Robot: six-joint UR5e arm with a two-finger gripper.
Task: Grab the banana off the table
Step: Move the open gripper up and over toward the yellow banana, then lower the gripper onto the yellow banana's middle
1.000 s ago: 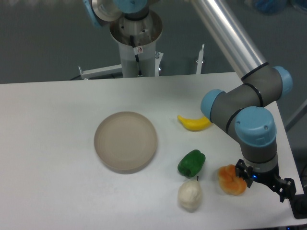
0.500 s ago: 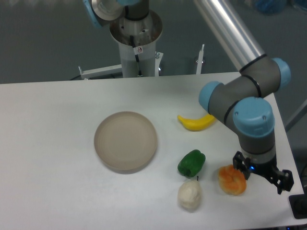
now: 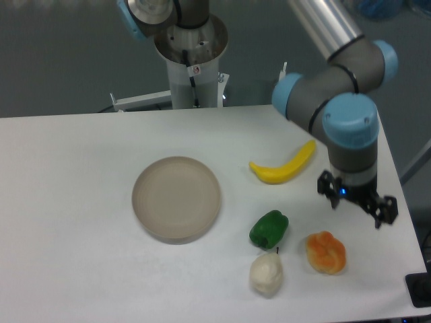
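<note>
Camera view is showing the gripper (image 3: pixel 357 204) rising away from the orange fruit (image 3: pixel 326 252), now below it, fingers spread and empty. Lying just to its left on the table (image 3: pixel 74 202), the banana (image 3: pixel 283 165) is becoming fully exposed for approach.

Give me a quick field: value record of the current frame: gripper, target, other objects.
gripper: above the table's right side, holding nothing, jaws wide open
target: banana lying on the table, left of the gripper, not touched
plate: round, beige, empty, left of the banana
green pepper: below the banana
white item: just below the pepper
orange fruit: below the gripper, apart from it
task status: banana not yet grasped
</note>
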